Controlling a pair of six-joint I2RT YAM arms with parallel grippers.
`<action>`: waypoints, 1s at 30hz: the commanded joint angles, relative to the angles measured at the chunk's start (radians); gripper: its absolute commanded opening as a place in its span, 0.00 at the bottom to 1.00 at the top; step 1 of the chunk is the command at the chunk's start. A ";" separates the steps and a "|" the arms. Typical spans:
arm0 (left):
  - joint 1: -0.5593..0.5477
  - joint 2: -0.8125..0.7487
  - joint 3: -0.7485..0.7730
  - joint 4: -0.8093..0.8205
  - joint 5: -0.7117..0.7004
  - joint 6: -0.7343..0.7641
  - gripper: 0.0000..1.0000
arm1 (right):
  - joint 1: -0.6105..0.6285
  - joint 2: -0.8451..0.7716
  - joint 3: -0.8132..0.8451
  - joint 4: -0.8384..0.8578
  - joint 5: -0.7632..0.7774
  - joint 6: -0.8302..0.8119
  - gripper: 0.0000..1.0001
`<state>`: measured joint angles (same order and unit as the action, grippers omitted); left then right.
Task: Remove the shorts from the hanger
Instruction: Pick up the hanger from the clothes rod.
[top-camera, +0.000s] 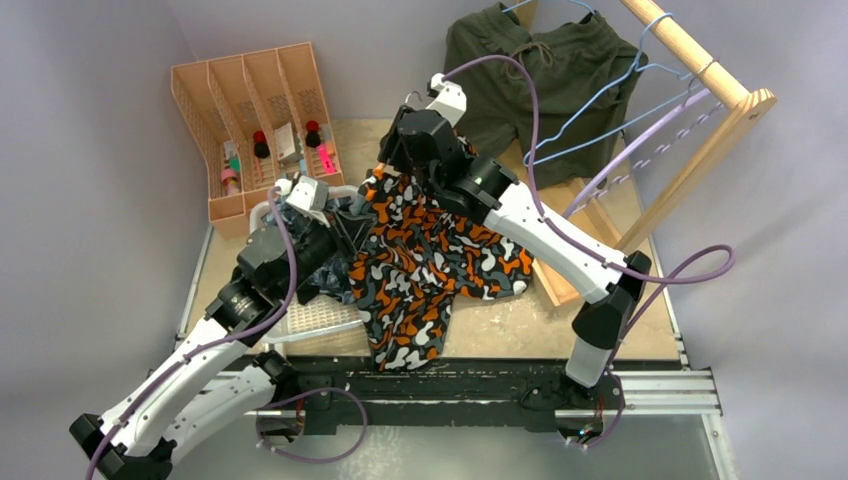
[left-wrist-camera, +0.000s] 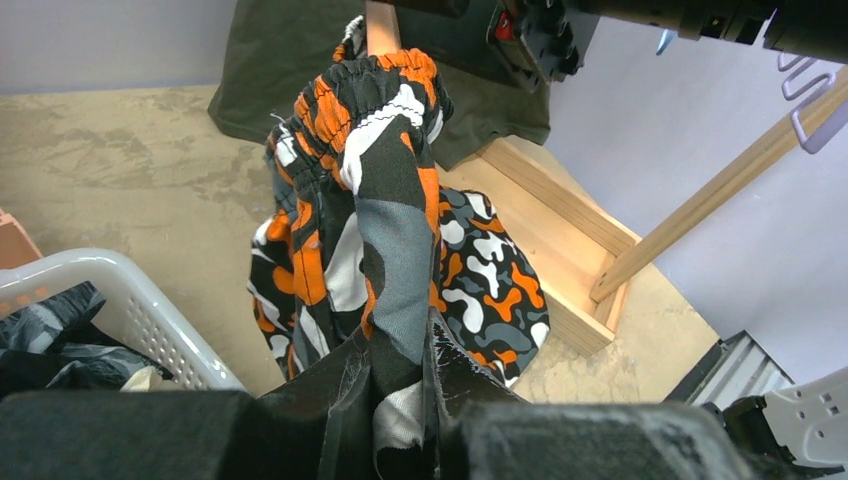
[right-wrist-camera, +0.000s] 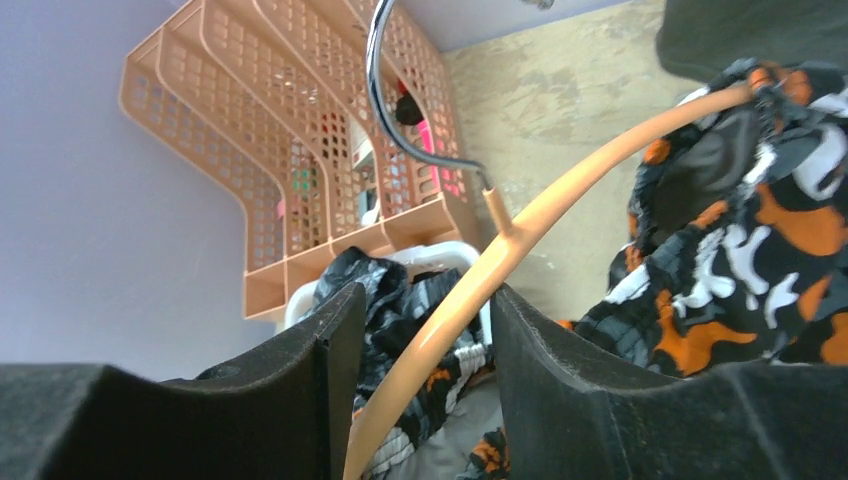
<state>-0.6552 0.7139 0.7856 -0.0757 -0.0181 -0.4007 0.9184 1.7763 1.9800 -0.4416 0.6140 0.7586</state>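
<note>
At the far left a peach plastic organiser (top-camera: 250, 110) with latticed walls and four slots is standing against the pale grey wall (top-camera: 90, 250). Just beside it a white slotted plastic basket (left-wrist-camera: 130, 300) is holding crumpled dark blue-grey camouflage shorts (left-wrist-camera: 50, 340). The left gripper (left-wrist-camera: 400, 425) is pinching a fold of the orange-black-white camouflage shorts (top-camera: 430, 265) tightly between its black fingers. This soft woven cloth is stretching up to a gathered elastic waistband, while the rest is hanging in loose folds in the air above the middle of the table (top-camera: 500, 325), a tan, mottled, scuffed board. The waistband is hanging on a smooth peach hanger (right-wrist-camera: 560, 190) with a curved metal hook (right-wrist-camera: 385, 100). The hanger's arm is running slantwise between the fingers of the right gripper (right-wrist-camera: 425, 300); gaps are showing on both sides, so I cannot tell whether they are clamping it. Far right, olive green shorts (top-camera: 545, 70) with a drawstring are hanging from a pale wooden rack (top-camera: 690, 55) among thin blue wire hangers (top-camera: 600, 100).
</note>
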 joint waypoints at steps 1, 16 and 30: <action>-0.002 -0.008 0.038 0.153 0.039 -0.009 0.00 | 0.010 -0.075 -0.076 0.112 -0.088 0.117 0.51; -0.002 -0.013 0.045 0.087 0.013 -0.020 0.10 | 0.009 -0.125 -0.100 0.088 -0.053 0.199 0.00; -0.002 0.123 0.230 -0.008 -0.027 -0.042 0.51 | 0.009 -0.150 -0.180 0.099 -0.057 0.215 0.00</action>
<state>-0.6613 0.8116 0.9360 -0.0940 -0.0250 -0.4358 0.9279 1.6745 1.7977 -0.3729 0.5369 1.0088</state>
